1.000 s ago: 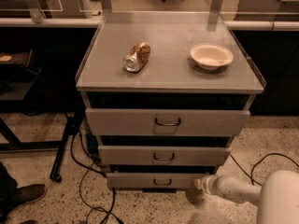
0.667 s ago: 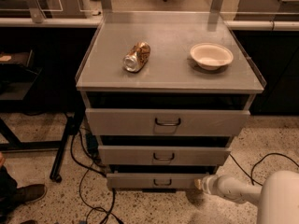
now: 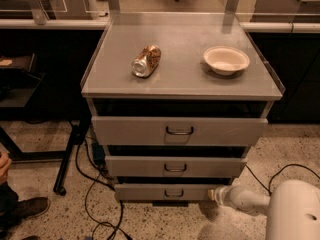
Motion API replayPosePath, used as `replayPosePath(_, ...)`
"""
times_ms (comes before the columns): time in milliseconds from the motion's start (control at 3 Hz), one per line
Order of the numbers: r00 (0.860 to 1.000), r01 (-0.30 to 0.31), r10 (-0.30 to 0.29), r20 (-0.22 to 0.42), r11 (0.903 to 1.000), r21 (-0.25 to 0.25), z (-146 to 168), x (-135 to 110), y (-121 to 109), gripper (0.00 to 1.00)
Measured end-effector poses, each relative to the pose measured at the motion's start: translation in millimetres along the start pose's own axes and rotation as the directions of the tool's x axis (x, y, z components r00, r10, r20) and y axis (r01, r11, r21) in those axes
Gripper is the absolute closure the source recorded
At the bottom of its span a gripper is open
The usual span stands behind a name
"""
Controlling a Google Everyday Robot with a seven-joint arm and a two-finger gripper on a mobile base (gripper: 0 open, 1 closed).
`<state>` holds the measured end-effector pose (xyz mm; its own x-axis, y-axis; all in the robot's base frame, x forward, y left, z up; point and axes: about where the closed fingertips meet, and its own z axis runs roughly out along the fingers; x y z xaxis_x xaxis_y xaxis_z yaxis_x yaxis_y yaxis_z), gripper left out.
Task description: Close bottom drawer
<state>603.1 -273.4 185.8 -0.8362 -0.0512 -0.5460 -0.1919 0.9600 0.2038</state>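
Down near the floor with the hand [image 3: 214,194], white and stubby, right at the right end of the bottom drawer [image 3: 150,192], touching its front or just beside it, hard to say which. No telling whether the fingers are spread or pressed together. Left of the hand, midway along that front, a small dark handle [image 3: 174,193]; a dark gap just above the panel. Directly above the hand, the middle drawer [image 3: 140,167], then the top drawer [image 3: 130,130], both fronts jutting forward with shadow over them. Higher again, the grey worktop [image 3: 185,81]: up and left of the hand, a can [image 3: 146,61] on its side; almost straight above, well apart from the can, a pale bowl [image 3: 226,59]. Left at floor level, black cables [image 3: 86,194] across the speckled floor.
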Motion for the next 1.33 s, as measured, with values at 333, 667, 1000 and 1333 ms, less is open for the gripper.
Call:
replayPosePath(333, 1.0, -0.002, 0.001, 0.023, 0.9999, 0.01, 2.8, -6.8, -3.1, 1.0)
replayPosePath(667, 1.0, -0.002, 0.001, 0.023, 0.9999, 0.01, 2.9, -6.7, -3.0, 1.0)
replayPosePath(1000, 1.0, -0.001, 0.001, -0.008, 1.0, -0.004, -4.5, -2.5, 1.2, 1.0)
replayPosePath(1333, 0.999, -0.015, 0.014, -0.05, 0.9997, -0.019, -34.4, 17.9, -0.4, 1.0)
